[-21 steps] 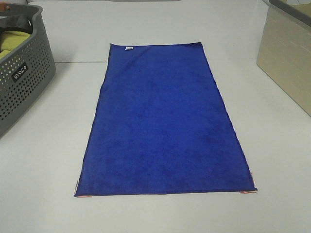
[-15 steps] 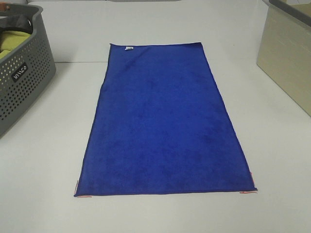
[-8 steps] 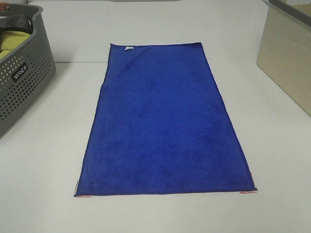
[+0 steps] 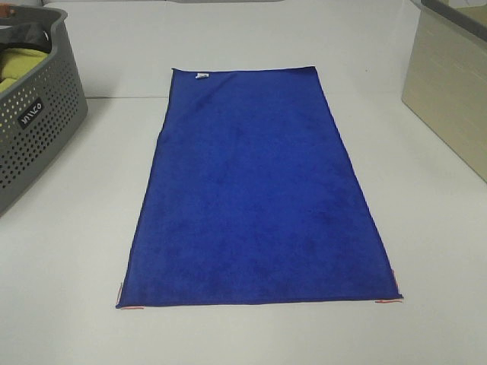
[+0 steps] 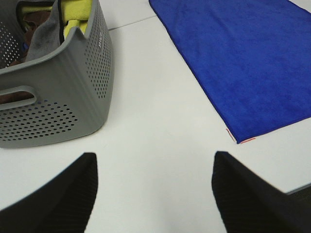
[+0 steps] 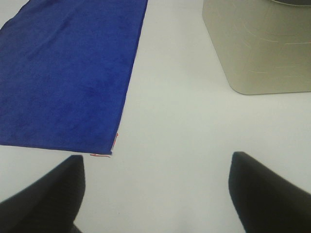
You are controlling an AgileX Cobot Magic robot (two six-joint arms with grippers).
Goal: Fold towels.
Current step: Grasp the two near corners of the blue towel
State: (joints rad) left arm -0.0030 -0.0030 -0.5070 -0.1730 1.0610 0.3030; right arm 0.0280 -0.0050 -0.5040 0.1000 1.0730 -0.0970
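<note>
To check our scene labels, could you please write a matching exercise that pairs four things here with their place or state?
Things:
1. blue towel
2. grey basket
3. beige container
4. white tag

Places or states:
A. at the right edge of the high view
B. spread flat in the middle
C. on the towel's far short edge
D. perforated, at the left edge of the high view

Pairs: 1-B, 2-D, 3-A, 4-C

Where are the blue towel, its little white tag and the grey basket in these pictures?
blue towel [image 4: 255, 190], high overhead view, middle of the cloth.
white tag [image 4: 202, 75], high overhead view, centre of the tag at the far short edge.
grey basket [image 4: 47, 144], high overhead view, its perforated side wall.
</note>
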